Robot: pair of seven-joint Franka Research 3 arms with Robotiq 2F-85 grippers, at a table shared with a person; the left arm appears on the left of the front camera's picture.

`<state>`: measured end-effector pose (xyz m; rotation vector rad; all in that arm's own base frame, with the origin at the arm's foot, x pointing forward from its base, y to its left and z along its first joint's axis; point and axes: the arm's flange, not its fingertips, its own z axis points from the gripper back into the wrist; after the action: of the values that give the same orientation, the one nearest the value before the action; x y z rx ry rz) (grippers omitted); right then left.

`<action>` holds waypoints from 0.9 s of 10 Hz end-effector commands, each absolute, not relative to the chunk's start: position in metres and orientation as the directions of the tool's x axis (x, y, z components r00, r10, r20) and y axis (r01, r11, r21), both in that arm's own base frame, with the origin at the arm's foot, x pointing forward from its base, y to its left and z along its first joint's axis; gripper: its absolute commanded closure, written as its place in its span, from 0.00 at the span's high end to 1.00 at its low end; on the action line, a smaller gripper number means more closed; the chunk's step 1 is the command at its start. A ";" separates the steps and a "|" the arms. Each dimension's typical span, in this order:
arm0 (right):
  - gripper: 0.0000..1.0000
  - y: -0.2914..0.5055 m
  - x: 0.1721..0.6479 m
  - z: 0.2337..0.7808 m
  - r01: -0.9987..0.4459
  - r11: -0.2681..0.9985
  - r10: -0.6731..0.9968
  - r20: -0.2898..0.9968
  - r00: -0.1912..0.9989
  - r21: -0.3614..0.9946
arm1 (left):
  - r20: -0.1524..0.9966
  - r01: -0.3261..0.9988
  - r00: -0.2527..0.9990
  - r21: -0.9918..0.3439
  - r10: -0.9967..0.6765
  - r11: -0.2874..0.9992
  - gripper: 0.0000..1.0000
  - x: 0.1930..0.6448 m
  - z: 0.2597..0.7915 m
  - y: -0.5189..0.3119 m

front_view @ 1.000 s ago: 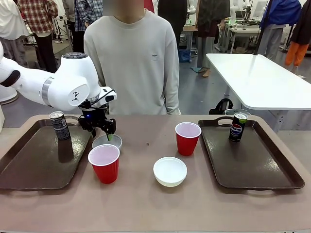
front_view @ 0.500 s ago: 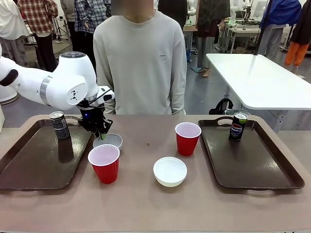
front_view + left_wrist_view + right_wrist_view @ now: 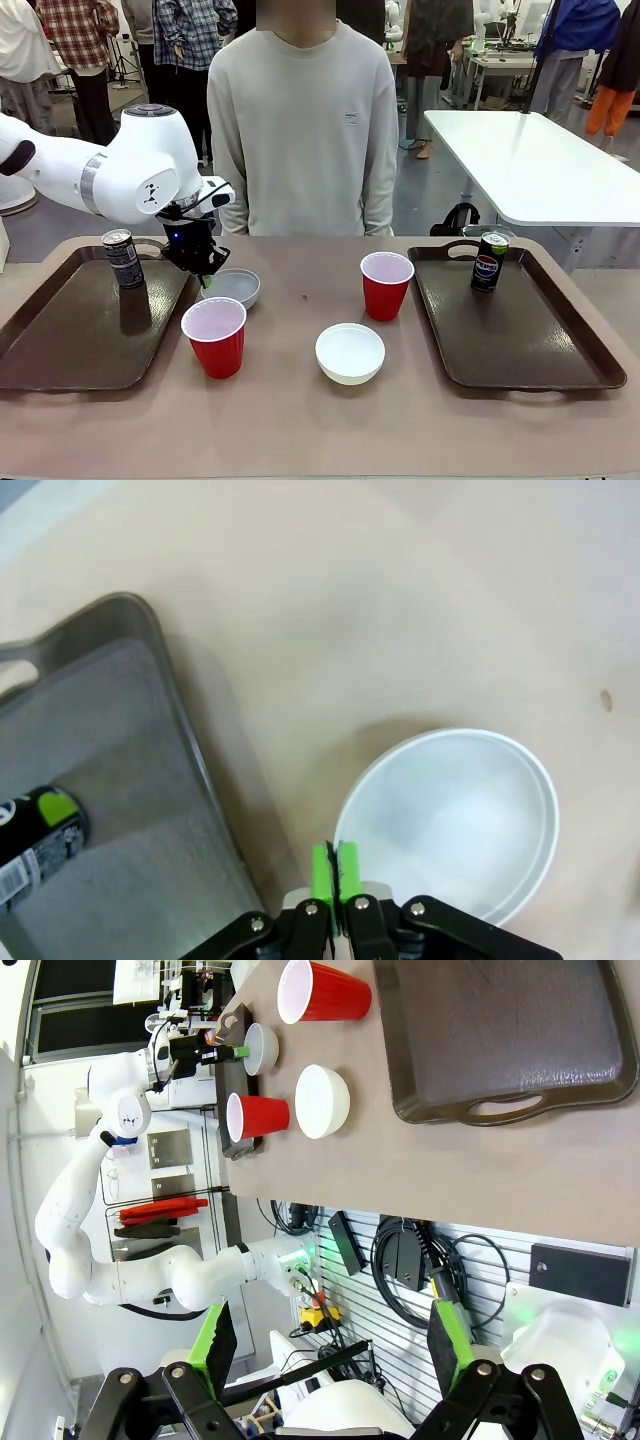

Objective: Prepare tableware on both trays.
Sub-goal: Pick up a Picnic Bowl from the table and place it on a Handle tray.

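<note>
Beige tabletop point(image 3: 300, 425), person point(image 3: 300, 130) standing at 12 o'clock.

Front view: left gripper point(image 3: 206, 272) pinched shut on rim of white bowl point(image 3: 236, 290), just off left tray point(image 3: 60, 350) at tray's 2 o'clock corner. Black can point(image 3: 122, 258) upright on that tray.

Left wrist view: green pads point(image 3: 320, 866) clamp bowl rim at bowl's 7 o'clock; tray at bowl's 9 o'clock.

Right wrist view: right gripper point(image 3: 330, 1322) fingers wide apart, nothing between them.

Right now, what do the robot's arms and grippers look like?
The left arm is glossy white with bulbous rounded joints, a grey band and a small black logo. Both the left gripper and the right gripper are black, with bright green pads.
</note>
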<state>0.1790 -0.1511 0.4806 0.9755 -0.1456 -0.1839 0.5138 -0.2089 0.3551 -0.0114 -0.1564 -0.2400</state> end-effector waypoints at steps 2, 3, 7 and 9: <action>1.00 -0.151 0.179 0.481 0.069 0.536 -0.208 0.052 0.977 0.841 | 0.195 0.199 0.961 0.004 -0.196 0.980 0.00 0.481 0.388 -0.196; 1.00 -0.151 0.179 0.481 0.069 0.536 -0.208 0.052 0.977 0.841 | 0.258 0.210 0.946 -0.024 -0.197 0.977 0.00 0.456 0.421 -0.178; 1.00 -0.151 0.179 0.481 0.069 0.536 -0.208 0.052 0.977 0.841 | 0.392 0.197 0.904 -0.028 -0.171 0.980 0.00 0.392 0.475 -0.097; 1.00 -0.151 0.179 0.481 0.069 0.536 -0.208 0.052 0.977 0.841 | 0.381 0.152 0.914 -0.003 -0.140 0.988 0.00 0.383 0.465 -0.060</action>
<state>0.1791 -0.1510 0.4806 0.9755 -0.1448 -0.1839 0.3836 -0.0738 0.4774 -0.0519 -0.3941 -0.1516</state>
